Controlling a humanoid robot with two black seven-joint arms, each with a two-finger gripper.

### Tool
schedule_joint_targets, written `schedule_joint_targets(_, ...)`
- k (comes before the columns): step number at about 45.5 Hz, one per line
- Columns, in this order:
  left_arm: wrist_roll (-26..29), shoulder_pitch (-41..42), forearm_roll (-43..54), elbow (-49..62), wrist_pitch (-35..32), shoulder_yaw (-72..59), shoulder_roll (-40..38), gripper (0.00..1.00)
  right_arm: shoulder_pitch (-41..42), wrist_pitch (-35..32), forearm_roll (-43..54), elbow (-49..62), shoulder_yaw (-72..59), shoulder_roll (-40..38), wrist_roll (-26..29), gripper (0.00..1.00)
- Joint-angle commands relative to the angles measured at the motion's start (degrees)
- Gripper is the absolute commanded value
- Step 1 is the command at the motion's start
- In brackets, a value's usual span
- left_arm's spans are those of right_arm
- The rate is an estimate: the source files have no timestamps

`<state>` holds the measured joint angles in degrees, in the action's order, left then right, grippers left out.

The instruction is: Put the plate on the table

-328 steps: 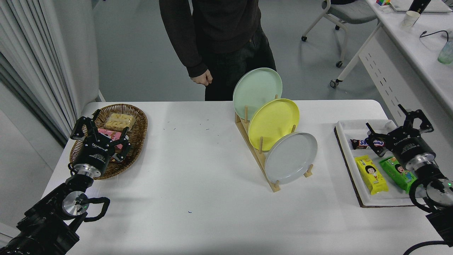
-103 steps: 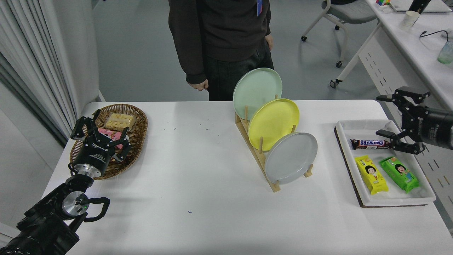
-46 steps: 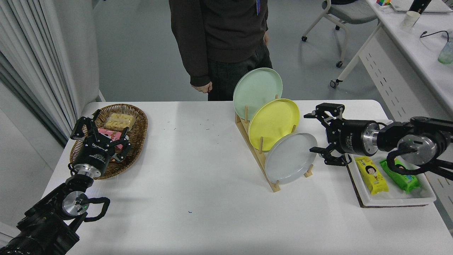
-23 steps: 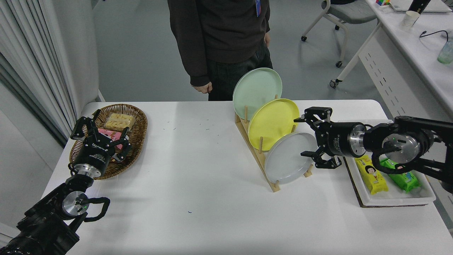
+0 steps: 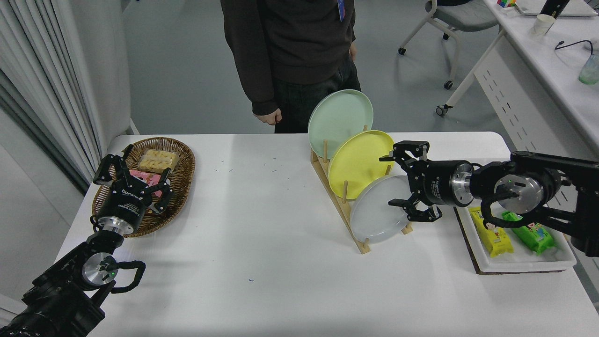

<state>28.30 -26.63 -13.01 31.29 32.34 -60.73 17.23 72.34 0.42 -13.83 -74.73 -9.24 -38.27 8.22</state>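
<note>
Reaching in with the right arm from the right edge, I've got the big white tabletop [image 5: 262,243] under everything, smooth and matte, with open room front and centre to land a plate. Next largest, the wooden rack [image 5: 344,206]: pale dowels on a slanted base, three round plates leaning in its slots. The mint green plate [image 5: 339,117] is at the back, the yellow plate [image 5: 358,161] in the middle, and the grey plate [image 5: 374,217] in the front slot, tilted, smooth, glossy, with a shallow raised rim. That one is my target, not yet lifted.

The right tool [image 5: 398,181] is spread open, one finger just beside the yellow plate's right edge, the other low at the grey plate's right rim. I can't tell whether there is contact yet.

To do this well, I judge I should centre the grey rim between the fingers, keep clear of the yellow plate, close firmly since the glaze looks slippery, then lift up and out along the dowels before lowering it flat.

The left tool [image 5: 132,180] is parked over the wicker basket [image 5: 185,164] at lower left, fingers spread, empty.
</note>
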Motion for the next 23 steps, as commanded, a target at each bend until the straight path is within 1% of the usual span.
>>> schedule_joint_targets(1, 0.00, 0.00, 0.00, 0.00, 0.00, 0.00, 0.00, 0.98, 0.26, -0.33, 0.56, 2.48, -0.08, 0.22, -0.04, 0.99)
schedule_joint_targets(14, 0.00, 0.00, 0.00, 0.00, 0.00, 0.00, 0.00, 0.98, 0.70, -0.77, 0.39, 3.62, -0.52, 0.48, -0.04, 0.99)
schedule_joint_targets(23, 0.00, 0.00, 0.00, 0.00, 0.00, 0.00, 0.00, 0.98, 0.52, -0.33, -0.05, 5.82, -0.60, 2.76, -0.04, 0.98)
